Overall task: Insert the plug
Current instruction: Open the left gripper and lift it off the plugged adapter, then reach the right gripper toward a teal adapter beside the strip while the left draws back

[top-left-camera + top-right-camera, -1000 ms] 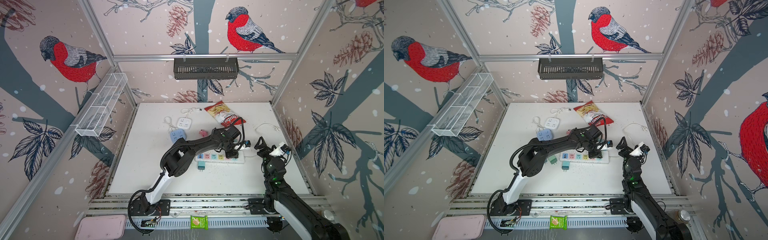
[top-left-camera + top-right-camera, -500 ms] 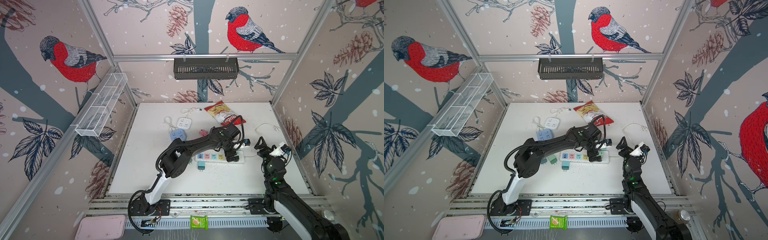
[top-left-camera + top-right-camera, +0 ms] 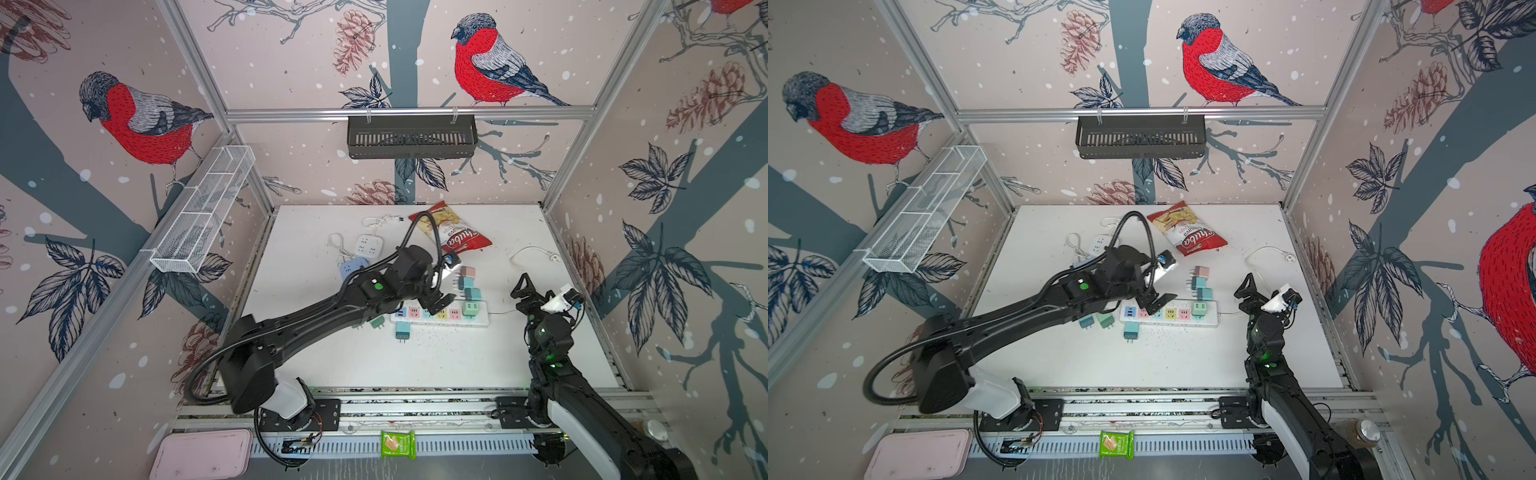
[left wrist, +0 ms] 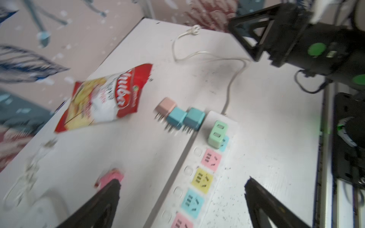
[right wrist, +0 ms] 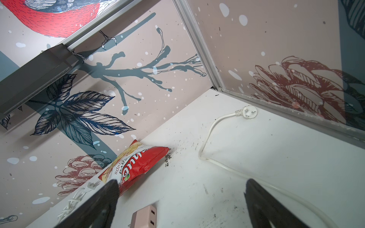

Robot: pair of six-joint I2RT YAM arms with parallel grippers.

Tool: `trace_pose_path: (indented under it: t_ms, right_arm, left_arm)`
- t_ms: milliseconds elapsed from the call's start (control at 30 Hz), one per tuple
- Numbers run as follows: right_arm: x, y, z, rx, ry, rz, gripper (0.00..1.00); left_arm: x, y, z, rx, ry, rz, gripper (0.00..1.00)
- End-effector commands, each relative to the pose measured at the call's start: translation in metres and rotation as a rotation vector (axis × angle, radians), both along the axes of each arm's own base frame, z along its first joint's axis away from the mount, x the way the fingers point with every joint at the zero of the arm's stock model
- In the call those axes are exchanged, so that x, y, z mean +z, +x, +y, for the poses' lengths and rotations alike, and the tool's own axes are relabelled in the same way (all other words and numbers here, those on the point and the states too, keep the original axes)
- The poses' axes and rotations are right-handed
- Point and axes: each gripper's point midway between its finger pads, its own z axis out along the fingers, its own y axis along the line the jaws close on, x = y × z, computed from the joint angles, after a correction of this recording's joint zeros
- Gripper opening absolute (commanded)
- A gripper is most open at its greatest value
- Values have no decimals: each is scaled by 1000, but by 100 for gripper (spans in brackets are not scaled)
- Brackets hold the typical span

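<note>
Left tool (image 4: 183, 181) is hovering wide open and empty over the power strip (image 3: 440, 322), right tool (image 5: 181, 181) is gaping idle, and the green plug (image 4: 217, 134) is sitting in the strip's right-end socket, judged light, rigid and smooth-sided, best pinched across opposite flat faces.

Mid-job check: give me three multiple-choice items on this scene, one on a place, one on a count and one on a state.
1. Where is the green plug?
A. seated in the power strip, at its cord end
B. lying loose, unplugged
C. gripped and lifted in the air

2. How many loose plugs lie in the row just off that end?
A. two
B. three
C. five

3. The left end effector is:
A. shut on the green plug
B. shut on the cord
C. open, holding nothing

Answers:
1 A, it stands upright in the end socket.
2 B, one is pink and two are blue-green.
3 C, its jaws stand wide apart over the strip with nothing between them.
</note>
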Motion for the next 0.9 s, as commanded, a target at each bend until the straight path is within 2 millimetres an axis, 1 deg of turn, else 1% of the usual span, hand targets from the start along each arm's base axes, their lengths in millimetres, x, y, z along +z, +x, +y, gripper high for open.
trace_pose_path:
  t_ms: [0,33,67,100,167,200,233,267,300,333,367,467,500,567,700,733,800,833,867]
  right_arm:
    - [-18,-6,-1,2,10,26,100]
    - [-17,-7,-2,-1,15,22,100]
    - [-18,-7,-2,3,16,22,100]
    - [-17,-6,-1,17,11,24,100]
    - [-23,-3,9,77,4,93,100]
    - [-22,-2,16,119,11,140,100]
    - [-18,-2,25,170,24,168,100]
    - [-10,-5,37,234,40,150,100]
    - [-2,-8,49,297,51,122,100]
    - [8,-13,63,366,65,86,94]
    - [15,-18,74,421,74,59,92]
    - [31,-33,104,543,96,29,88]
    - [36,-39,116,589,89,30,87]
    - [36,-46,136,649,81,55,84]
    - [29,-58,177,746,16,118,82]
    - [27,-60,185,757,-11,135,83]
    - [22,-64,204,771,-79,181,83]
    - [20,-66,212,777,-107,200,83]
    - [18,-67,221,783,-140,222,83]
  left_arm:
    - [29,29,56,260,-270,-9,98]
    - [33,33,78,337,-333,-33,98]
    - [31,35,100,443,-372,-51,97]
    - [31,29,110,458,-413,-84,97]
    - [28,9,115,362,-444,-179,98]
    - [23,5,126,393,-473,-220,98]
    - [24,3,141,452,-516,-244,98]
    - [21,2,151,487,-548,-255,98]
    - [20,-2,157,497,-597,-278,98]
    - [20,-5,161,492,-634,-309,97]
    - [18,-6,164,497,-645,-331,97]
    - [13,4,178,603,-626,-337,98]
    - [15,9,184,662,-631,-336,98]
    - [15,18,201,793,-653,-324,98]
    - [12,28,241,1103,-720,-285,97]
    - [13,29,241,1117,-708,-267,97]
    - [23,28,229,1038,-652,-267,97]
    - [25,27,231,1038,-660,-266,97]
    - [24,25,236,1057,-673,-268,97]
